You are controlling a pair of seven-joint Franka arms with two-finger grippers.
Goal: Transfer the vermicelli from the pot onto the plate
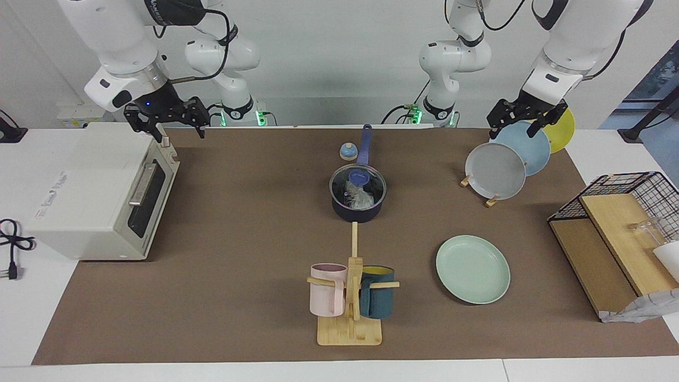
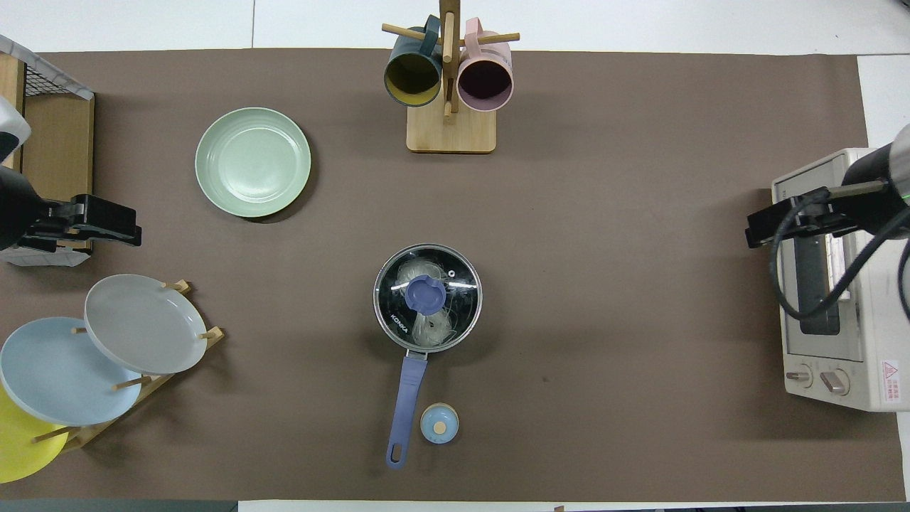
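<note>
The dark navy pot (image 1: 356,211) stands mid-table with its long blue handle (image 2: 407,398) pointing toward the robots. A glass lid with a blue knob (image 2: 426,294) covers it. The whitish vermicelli (image 2: 431,328) shows through the lid, inside the pot. The pale mint-green plate (image 1: 472,269) lies empty on the mat, farther from the robots than the pot and toward the left arm's end; it also shows in the overhead view (image 2: 253,162). My left gripper (image 1: 517,128) is open, up beside the plate rack. My right gripper (image 1: 179,132) is open, up beside the toaster oven's top.
A rack (image 1: 493,200) holds a grey plate (image 1: 496,171), a light blue plate (image 1: 528,146) and a yellow plate. A toaster oven (image 1: 101,196) stands at the right arm's end. A mug tree (image 1: 350,329) holds a pink and a teal mug. A small blue round object (image 1: 348,152) lies beside the pot handle. A wire basket (image 1: 631,185) with boards stands at the left arm's end.
</note>
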